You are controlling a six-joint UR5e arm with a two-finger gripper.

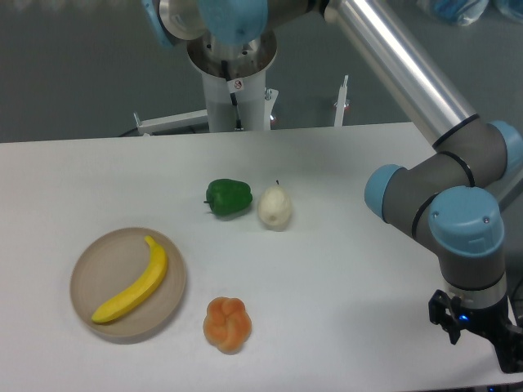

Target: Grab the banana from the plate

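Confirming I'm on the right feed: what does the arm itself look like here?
The arm has silver metal tubes, dark grey joint housings and light blue caps. A black wrist unit with a small blue light sits at its lower end; the gripper is cut off by the frame edge.

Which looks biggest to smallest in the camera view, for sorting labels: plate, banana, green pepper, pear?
1. plate
2. banana
3. green pepper and pear: too alike in size to rank.

Banana (134,287) lies on plate (91,273), left of fruits.
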